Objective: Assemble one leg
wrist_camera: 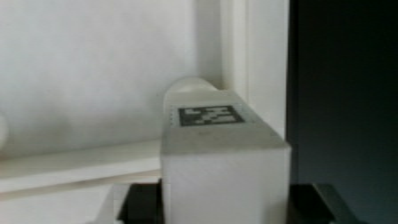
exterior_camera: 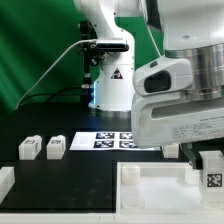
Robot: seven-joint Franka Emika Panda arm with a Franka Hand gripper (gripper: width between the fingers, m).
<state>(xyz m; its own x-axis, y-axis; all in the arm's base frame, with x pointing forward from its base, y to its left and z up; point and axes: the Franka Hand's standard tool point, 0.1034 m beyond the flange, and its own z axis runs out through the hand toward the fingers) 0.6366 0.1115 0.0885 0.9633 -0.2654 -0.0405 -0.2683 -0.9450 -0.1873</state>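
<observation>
Holding: my gripper [exterior_camera: 210, 168] is clamped narrow on the small white rectangular plastic leg [wrist_camera: 222, 150], long axis upright directly below me, over a corner of the large flat white square piece [exterior_camera: 150, 170] on the black counter [exterior_camera: 70, 172]; seating contact not discernible.

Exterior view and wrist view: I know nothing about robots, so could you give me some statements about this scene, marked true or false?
1. The gripper clamps a tagged leg. True.
2. Two loose legs lie side by side on the black table. True.
3. The backdrop is red. False: it is green.
4. The marker board rests on the white tray-like piece. False: it lies flat on the table.
</observation>
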